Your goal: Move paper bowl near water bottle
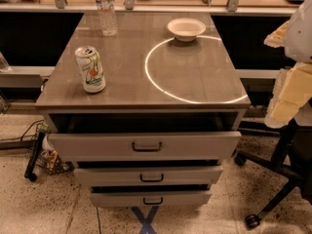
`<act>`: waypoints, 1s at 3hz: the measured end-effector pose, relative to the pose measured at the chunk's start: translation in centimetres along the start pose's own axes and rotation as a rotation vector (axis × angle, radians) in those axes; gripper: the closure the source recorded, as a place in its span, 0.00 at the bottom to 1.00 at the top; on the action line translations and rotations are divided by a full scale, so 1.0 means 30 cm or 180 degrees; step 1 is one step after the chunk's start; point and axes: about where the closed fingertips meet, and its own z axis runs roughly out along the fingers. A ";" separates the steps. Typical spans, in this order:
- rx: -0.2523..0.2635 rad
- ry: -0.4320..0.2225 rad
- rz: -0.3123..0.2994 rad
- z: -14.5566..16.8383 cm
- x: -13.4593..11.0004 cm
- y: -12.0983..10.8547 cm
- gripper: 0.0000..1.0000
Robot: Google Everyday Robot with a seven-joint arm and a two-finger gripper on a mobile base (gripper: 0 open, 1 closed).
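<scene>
The paper bowl (186,29), off-white and shallow, sits upright at the back right of the grey cabinet top (195,77). The water bottle (106,9), clear with a white cap and pale label, stands at the back left of the same top, well apart from the bowl. My gripper (286,94) hangs at the right edge of the view, beyond the cabinet's right side and level with its front. It is far from both the bowl and the bottle and holds nothing that I can see.
A green-and-white drink can (90,68) stands at the front left of the top. A bright ring of reflected light (161,89) lies on the right half. Three drawers (146,146) stand slightly open below. An office chair base (273,179) is at the right on the floor.
</scene>
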 end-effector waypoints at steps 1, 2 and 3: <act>0.0001 0.0000 0.0000 0.000 0.000 0.000 0.00; 0.0108 -0.0143 -0.0075 0.022 -0.055 -0.084 0.00; 0.0309 -0.0405 -0.0184 0.087 -0.174 -0.259 0.00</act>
